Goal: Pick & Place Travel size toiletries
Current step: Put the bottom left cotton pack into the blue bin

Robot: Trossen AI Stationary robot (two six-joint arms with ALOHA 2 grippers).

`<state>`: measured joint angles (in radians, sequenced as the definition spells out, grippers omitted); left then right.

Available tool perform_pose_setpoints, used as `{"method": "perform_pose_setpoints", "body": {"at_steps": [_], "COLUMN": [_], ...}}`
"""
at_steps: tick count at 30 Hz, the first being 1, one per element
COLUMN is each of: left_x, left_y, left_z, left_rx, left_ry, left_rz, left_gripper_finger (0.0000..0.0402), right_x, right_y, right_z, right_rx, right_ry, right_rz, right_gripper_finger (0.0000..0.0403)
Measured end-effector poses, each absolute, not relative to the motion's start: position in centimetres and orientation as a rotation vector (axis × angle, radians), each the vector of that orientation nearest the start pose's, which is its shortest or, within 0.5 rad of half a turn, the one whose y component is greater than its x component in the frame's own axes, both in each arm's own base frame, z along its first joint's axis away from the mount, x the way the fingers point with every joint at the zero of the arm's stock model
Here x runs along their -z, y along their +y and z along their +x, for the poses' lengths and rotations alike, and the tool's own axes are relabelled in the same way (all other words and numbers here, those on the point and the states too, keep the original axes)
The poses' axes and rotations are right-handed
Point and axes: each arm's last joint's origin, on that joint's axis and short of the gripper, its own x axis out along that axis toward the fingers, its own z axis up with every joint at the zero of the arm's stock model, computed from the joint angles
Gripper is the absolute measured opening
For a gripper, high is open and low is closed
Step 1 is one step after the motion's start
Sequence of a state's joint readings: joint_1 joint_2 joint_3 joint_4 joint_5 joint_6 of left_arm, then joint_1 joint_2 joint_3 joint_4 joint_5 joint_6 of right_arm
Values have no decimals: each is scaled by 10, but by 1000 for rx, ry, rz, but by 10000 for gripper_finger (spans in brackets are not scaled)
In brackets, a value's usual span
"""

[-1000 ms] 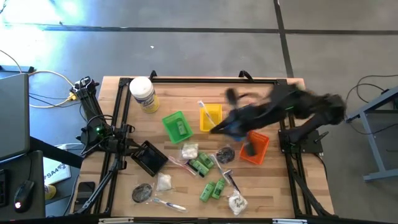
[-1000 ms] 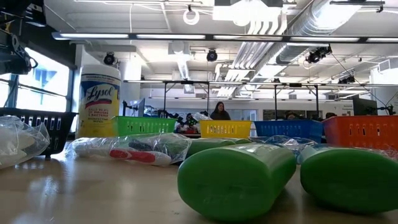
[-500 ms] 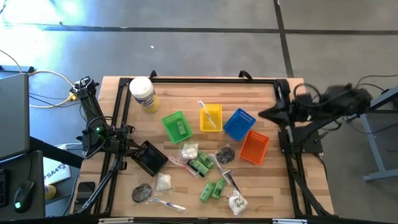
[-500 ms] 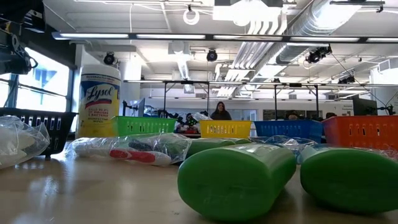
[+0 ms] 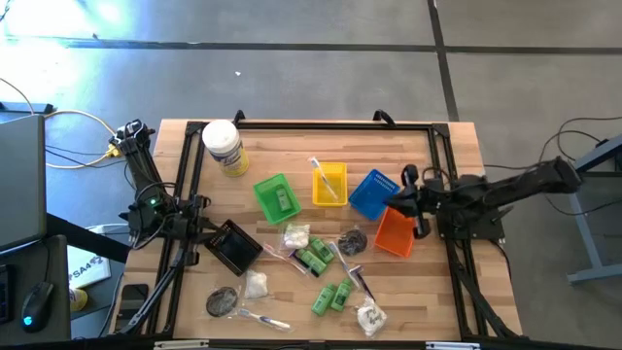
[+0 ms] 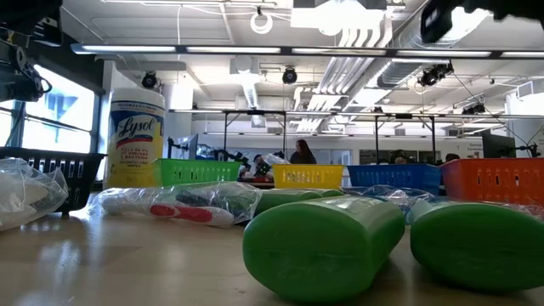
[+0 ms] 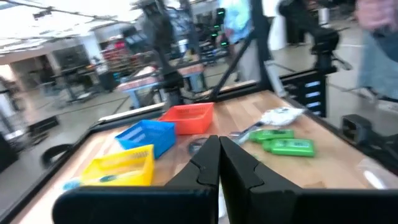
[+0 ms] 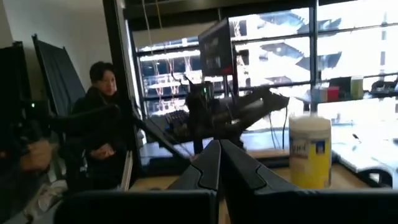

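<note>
Near edge of table (image 5: 408,146), high view: white packet (image 5: 370,316) at the front, a pair of green tubes (image 5: 331,295) just behind it, a clear-wrapped razor (image 5: 359,280) beside them; to the left a dark round sachet (image 5: 222,300), a second white packet (image 5: 256,285) and a wrapped toothbrush (image 5: 255,318); in the low view two green tubes (image 6: 323,245) fill the foreground, lying on their sides.

Mid-table: another pair of green tubes (image 5: 313,258), a third white packet (image 5: 295,235), a second dark sachet (image 5: 352,241); black tray (image 5: 233,246) sits at the left side.

Farther back, a row of trays: green tray (image 5: 275,197) with one item inside, yellow tray (image 5: 329,184) with a wrapped toothbrush lying across it, blue tray (image 5: 374,192), orange tray (image 5: 397,230); white jar (image 5: 223,147) stands at the far left corner.

Left gripper (image 7: 218,152) fingers pressed together, holding nothing; it sits at the left edge by the black tray, loose toiletries well apart from it.

Right gripper (image 5: 409,199) also closed and empty, at the right side just beside the blue and orange trays; nearest loose toiletry is the dark sachet, apart from it; a person (image 8: 99,134) shows beyond the table in the right wrist view.
</note>
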<state>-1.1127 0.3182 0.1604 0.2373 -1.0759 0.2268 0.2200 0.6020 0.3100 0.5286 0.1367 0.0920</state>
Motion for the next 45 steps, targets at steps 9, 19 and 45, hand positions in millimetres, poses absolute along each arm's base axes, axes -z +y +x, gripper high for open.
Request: {"method": "perform_pose_setpoints", "body": {"at_steps": [9,19,45], "left_x": [-225,-223,-174], "left_y": [-65,-53,-33], "left_z": [64,58,83], "left_rx": [-234,-191,-218], "left_ry": [-32,-37,107], "left_rz": [109,162,75], "left_gripper_finger": [0,0,0], "right_x": [-233,-213,-184], "right_y": [10,3,0], "right_z": [114,107,110], "right_rx": [-76,-12,50], "right_ry": [-357,-249,-159], "right_rz": [124,95,158], "right_gripper_finger": [2,2,2]}}
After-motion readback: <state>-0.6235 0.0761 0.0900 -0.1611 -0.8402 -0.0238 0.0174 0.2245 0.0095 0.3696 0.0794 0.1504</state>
